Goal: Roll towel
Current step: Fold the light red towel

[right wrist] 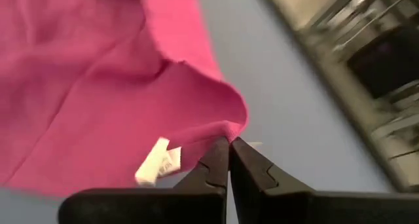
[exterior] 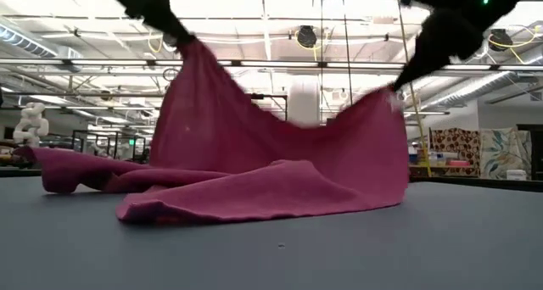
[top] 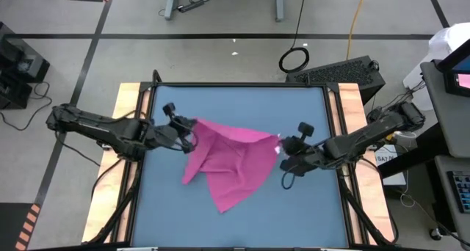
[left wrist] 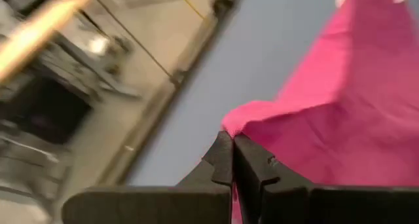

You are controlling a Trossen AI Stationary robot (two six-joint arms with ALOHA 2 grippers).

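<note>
1. My left gripper (top: 192,136) is pinched tight on one upper corner of the towel (top: 229,159), over the left half of the blue table (top: 308,199). In my left wrist view the two fingers (left wrist: 222,160) are pressed together with the pink edge caught between them.

2. My right gripper (top: 281,150) is clamped the same way on the opposite corner, over toward the right side of the table. In my right wrist view the fingertips (right wrist: 229,160) meet on the fabric, and the small white tag (right wrist: 157,162) dangles just beside them.

3. Between my two grips the towel is lifted off the surface. The low view shows it rising to two peaks, one at each gripper, with the cloth sagging in a dip between them.

4. The rest of the towel (the larger part, I think) lies on the tabletop. In the high view it spreads down from my grippers toward the near edge, ending in a pointed corner roughly mid-table, with a second fold trailing out to the left.

5. In the low view the bottom edge is bunched and creased where it touches the table, and one flap stretches out flat to the side.

6. The towel is not rolled.
</note>
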